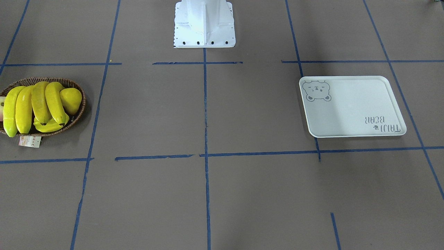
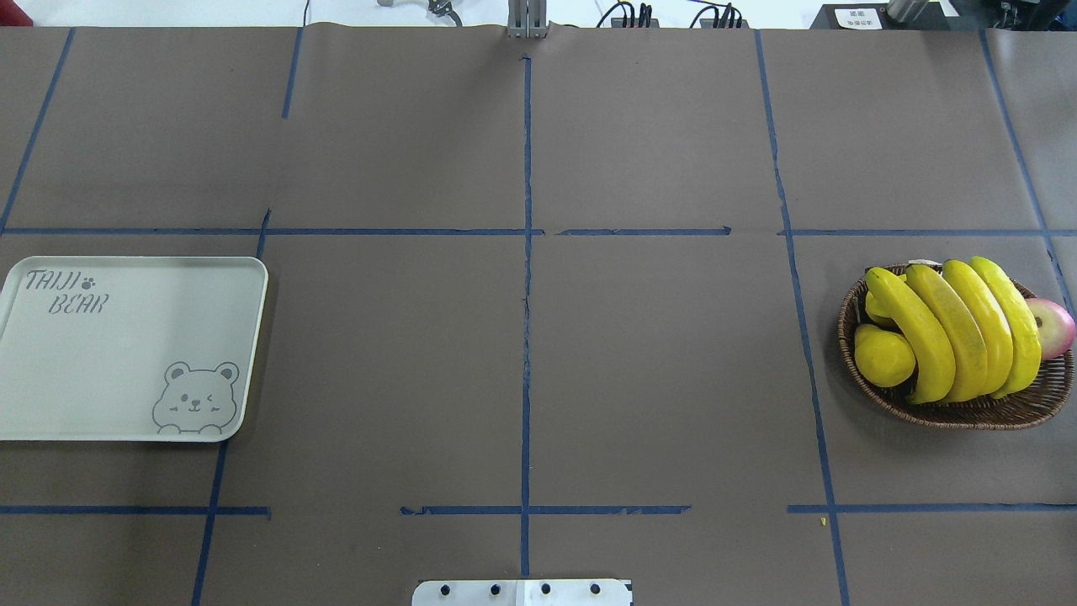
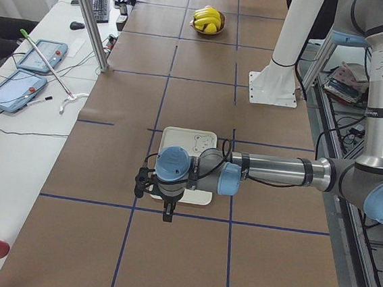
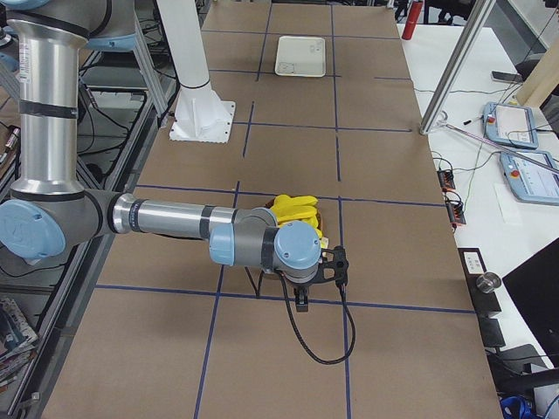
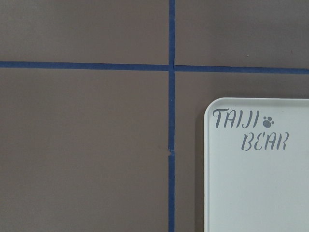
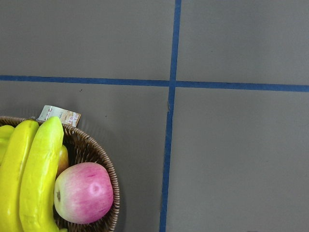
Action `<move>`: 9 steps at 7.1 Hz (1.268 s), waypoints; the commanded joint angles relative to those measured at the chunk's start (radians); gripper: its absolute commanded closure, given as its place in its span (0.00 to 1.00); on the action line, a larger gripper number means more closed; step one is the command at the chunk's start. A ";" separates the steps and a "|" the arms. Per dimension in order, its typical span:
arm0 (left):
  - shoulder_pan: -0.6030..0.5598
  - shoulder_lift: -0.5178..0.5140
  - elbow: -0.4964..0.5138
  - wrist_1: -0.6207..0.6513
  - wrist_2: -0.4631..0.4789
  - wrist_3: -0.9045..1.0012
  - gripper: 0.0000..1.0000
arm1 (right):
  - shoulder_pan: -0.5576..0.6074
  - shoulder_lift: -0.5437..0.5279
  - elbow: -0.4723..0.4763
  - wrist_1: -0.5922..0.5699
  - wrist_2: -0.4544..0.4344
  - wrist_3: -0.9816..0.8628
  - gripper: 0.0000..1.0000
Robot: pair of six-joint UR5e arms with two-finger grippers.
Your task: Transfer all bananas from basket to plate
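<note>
Four yellow bananas (image 2: 951, 332) lie side by side in a brown wicker basket (image 2: 968, 412) on the robot's right side of the table; they also show in the front view (image 1: 34, 104) and the right wrist view (image 6: 29, 174). The pale "Taiji Bear" plate (image 2: 126, 349) lies bare on the robot's left side, its corner in the left wrist view (image 5: 260, 183). My left gripper (image 3: 166, 212) hangs above the plate's outer edge. My right gripper (image 4: 301, 301) hangs above the table beside the basket. I cannot tell whether either is open or shut.
The basket also holds a yellow pear (image 2: 883, 355), a pink apple (image 2: 1056, 324) and a yellow fruit under the bananas (image 1: 48, 125). A paper tag (image 6: 59, 114) sticks out from the rim. The robot's white base (image 1: 204, 24) stands at mid-table.
</note>
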 commanded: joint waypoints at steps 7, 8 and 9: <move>0.000 0.000 -0.008 0.000 0.000 0.000 0.00 | -0.038 0.055 0.033 -0.001 -0.006 0.003 0.00; 0.000 0.000 -0.012 -0.002 0.000 0.000 0.00 | -0.058 0.054 0.043 0.007 -0.002 0.006 0.00; 0.000 0.000 -0.011 -0.002 0.000 0.000 0.00 | -0.111 0.056 0.085 0.042 -0.002 0.079 0.01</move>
